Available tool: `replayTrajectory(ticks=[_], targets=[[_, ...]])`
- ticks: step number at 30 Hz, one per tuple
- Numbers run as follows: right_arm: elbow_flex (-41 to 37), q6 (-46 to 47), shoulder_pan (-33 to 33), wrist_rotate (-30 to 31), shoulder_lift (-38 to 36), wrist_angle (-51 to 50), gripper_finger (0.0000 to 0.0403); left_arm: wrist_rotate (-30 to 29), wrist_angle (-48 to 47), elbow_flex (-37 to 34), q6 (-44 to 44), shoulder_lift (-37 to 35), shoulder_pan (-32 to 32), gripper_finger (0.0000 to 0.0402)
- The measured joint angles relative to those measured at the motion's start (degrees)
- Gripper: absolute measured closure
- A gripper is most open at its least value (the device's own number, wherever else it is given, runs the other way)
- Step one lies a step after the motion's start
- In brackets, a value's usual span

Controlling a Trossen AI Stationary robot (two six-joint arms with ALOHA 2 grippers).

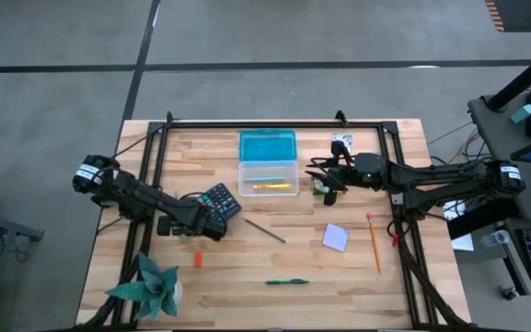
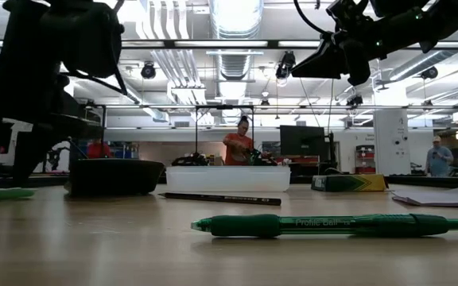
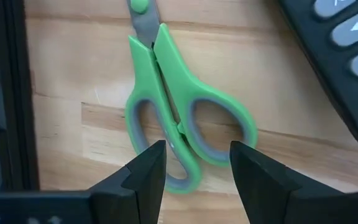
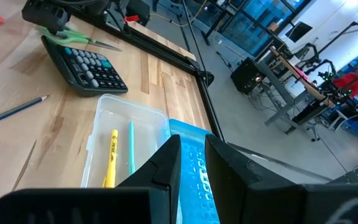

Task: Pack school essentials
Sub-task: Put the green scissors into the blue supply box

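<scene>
Beside the calculator (image 3: 347,56), on the table's left, the green-handled scissors (image 3: 179,124) lie flat, with the left gripper (image 3: 194,165) held open over their handle loops. The fingers should be lowered astride one loop before closing. Near the clear box (image 1: 267,176), the right gripper (image 4: 193,155) waits, its fingers narrowly parted and empty.

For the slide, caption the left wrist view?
Left gripper jaws open above green-handled scissors lying on the wooden table.

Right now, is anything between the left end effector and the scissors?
Nothing visible. In the left wrist view the left end effector is open directly over the green-handled scissors, whose handles lie bare on the wood. The calculator sits beside them, not across them.
</scene>
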Motion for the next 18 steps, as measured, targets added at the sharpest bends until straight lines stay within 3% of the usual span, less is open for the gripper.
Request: replayTrajectory(ticks=[5,12,18], targets=[[-0.2,0.0,0.0,0.0,0.0,-0.1,0.0339,0.0,1.1,-0.6,-0.6,-4.4,-0.1,0.0240],[-0.3,-0.3,0.0,0.0,0.0,-0.1,0.0339,-6.5,2.6,-5.0,-7.8,-17.5,-2.9,0.0240],[-0.3,-0.1,0.0,0.0,0.0,0.0,0.0339,-6.8,7.5,-10.4,-11.5,-18.7,-3.5,0.0240]])
